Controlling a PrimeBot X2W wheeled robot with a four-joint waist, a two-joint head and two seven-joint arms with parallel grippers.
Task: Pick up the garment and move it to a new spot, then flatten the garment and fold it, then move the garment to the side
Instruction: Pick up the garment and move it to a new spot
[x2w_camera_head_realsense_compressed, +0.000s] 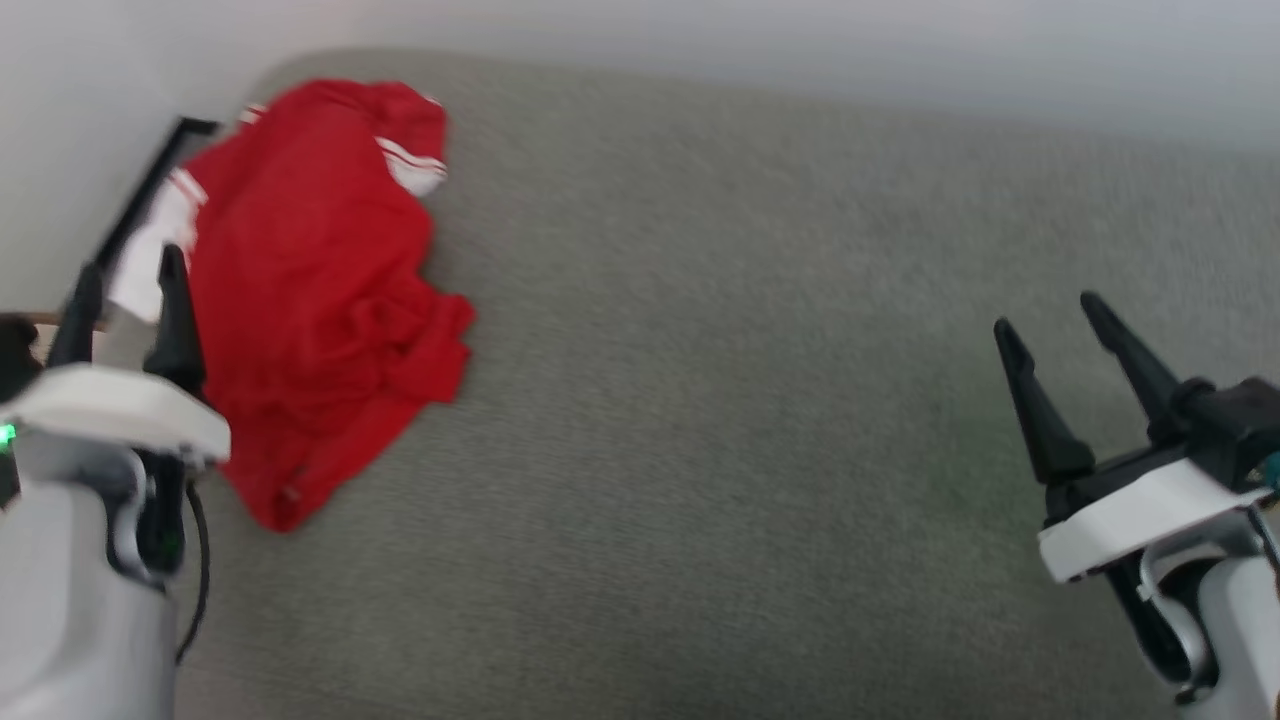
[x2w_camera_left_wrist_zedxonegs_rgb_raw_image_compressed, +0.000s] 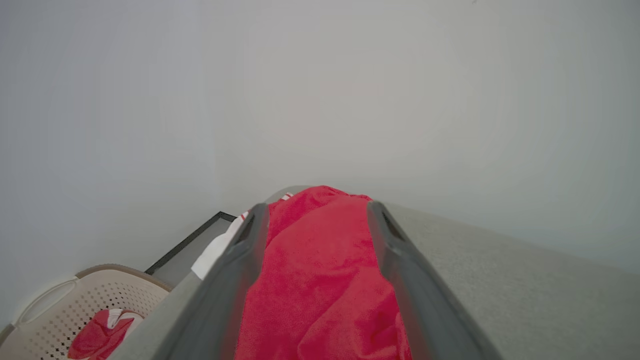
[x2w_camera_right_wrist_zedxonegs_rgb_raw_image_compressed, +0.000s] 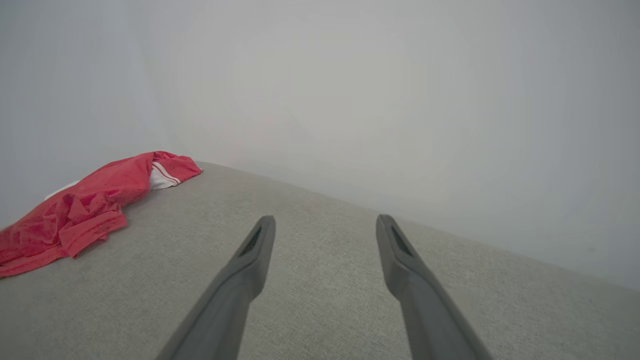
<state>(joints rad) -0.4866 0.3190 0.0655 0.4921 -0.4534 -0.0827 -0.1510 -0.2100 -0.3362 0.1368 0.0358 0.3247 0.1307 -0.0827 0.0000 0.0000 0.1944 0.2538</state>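
While the left pincer (x2w_camera_head_realsense_compressed: 130, 268) is hanging spread and empty at the worktop's (x2w_camera_head_realsense_compressed: 750, 400) left edge, the right pincer (x2w_camera_head_realsense_compressed: 1047, 313) is hovering equally spread over its right part. The garment (x2w_camera_head_realsense_compressed: 320, 290) is lying crumpled at the worktop's far left corner; looking light and limp, it is probably wanting a pinch on a raised fold or hem. Grey fabric is covering the worktop, a pale wall (x2w_camera_head_realsense_compressed: 700, 40) rising behind it and a perforated basket (x2w_camera_left_wrist_zedxonegs_rgb_raw_image_compressed: 125, 295) sitting below its left edge.

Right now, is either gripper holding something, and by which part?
Nothing is held. The left gripper is open at the left edge of the garment; the right gripper is open over the grey surface.
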